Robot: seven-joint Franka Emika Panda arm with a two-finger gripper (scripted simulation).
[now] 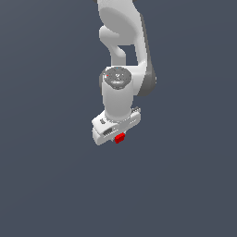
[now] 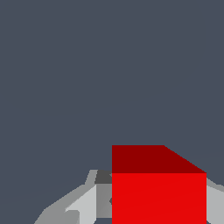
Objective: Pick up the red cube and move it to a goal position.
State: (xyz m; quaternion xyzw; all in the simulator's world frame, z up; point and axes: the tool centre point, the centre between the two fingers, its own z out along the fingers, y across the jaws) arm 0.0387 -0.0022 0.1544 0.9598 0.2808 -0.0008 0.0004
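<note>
Where white Panda arm points down over plain dark grey ground: white gripper closed onto tiny bright red plain-faced cube, grey fingers pressed vs. cube sides in wrist view. Cube sits betw. fingertips, just under gripper body, approx. mid exterior view. Ground contact: can't tell.
</note>
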